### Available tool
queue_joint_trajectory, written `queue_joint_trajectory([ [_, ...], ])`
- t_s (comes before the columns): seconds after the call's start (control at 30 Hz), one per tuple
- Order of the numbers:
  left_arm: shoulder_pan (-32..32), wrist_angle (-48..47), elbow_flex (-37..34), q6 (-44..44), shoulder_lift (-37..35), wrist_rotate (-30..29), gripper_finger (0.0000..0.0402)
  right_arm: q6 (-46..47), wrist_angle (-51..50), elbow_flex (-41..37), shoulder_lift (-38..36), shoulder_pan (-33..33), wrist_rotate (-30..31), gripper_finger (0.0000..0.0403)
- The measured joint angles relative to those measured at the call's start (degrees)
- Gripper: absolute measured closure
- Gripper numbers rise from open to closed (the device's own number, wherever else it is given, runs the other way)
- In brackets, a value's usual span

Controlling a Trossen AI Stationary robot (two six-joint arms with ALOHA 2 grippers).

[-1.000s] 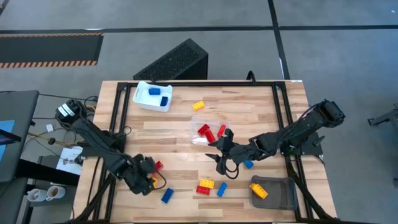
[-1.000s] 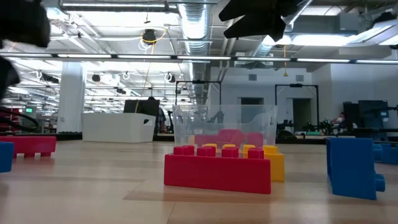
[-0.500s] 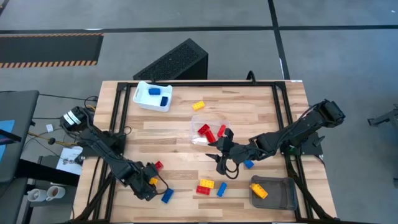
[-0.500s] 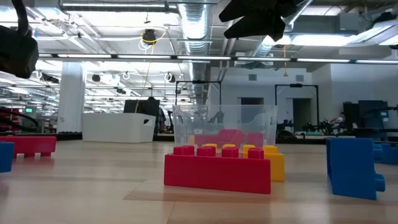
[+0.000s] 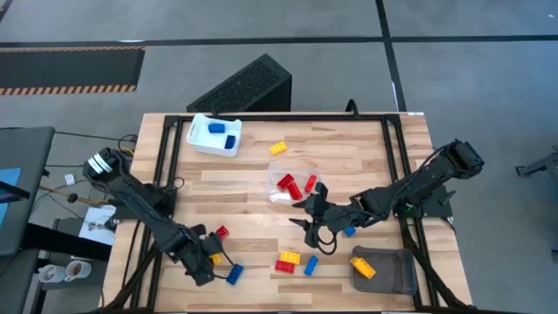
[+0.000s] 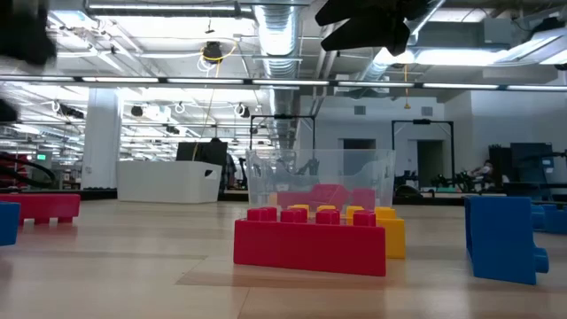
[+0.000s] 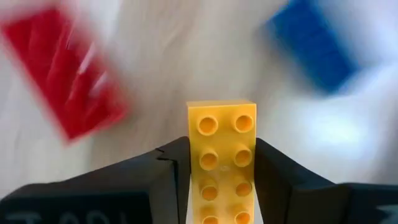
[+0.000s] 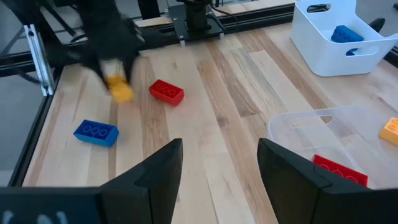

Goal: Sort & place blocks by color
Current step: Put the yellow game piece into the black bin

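Since the earlier frame, the left gripper (image 5: 207,259) has been drawn slightly back along the table's near edge, and its fingers have been closed onto a yellow block (image 7: 222,162); that block is now seen pinched between the two dark fingers (image 7: 166,180) in the left wrist view. A red block (image 5: 221,232) lies at about one o'clock of the gripper and a blue block (image 5: 234,276) at about four o'clock, both just beside it. Whether the yellow block has been lifted clear of the table cannot be told, as the views are blurred.

The pick-up step is judged to be in hand. A lift and a carry to the grey tray (image 5: 391,273), where another yellow block (image 5: 363,266) already rests, would be called for next.

The right gripper (image 5: 312,224) is held with fingers spread, nothing between them, near the clear tray (image 5: 301,167), in the middle of that route. Bare wood is left at twelve o'clock of the left gripper; the table edge is close behind it.
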Motion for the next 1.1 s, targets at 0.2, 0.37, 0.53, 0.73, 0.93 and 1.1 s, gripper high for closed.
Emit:
queue_joint_trajectory([
  [0.2, 0.2, -4.4, 4.4, 8.5, -10.3, -14.6, 0.0303, 0.0, -0.4, 0.0, 0.0, 0.0, 0.0, 0.0173],
  [0.37, 1.6, -9.2, 4.5, 17.2, -19.4, -26.9, 0.0298, 0.4, -0.1, 0.0, 0.0, 0.3, 0.1, 0.0173],
  [0.53, 6.3, 3.3, 1.1, 31.2, -26.6, -30.5, 0.0297, 0.4, 0.5, 0.0, 0.0, 0.3, 0.1, 0.0173],
  [0.73, 10.2, 36.8, -5.6, 53.0, -25.8, -23.1, 0.0297, 0.4, 5.5, 0.0, 0.0, -0.5, 0.2, 0.0173],
  [0.93, 13.4, 54.5, -10.6, 60.3, -25.5, -21.0, 0.0297, -8.6, 26.4, 0.1, 4.9, 0.9, -0.8, 0.0173],
  [1.1, 15.9, 62.6, -15.6, 60.9, -25.5, -18.6, 0.0297, -18.9, 44.3, 0.0, 11.9, 1.1, -5.8, 0.0173],
])
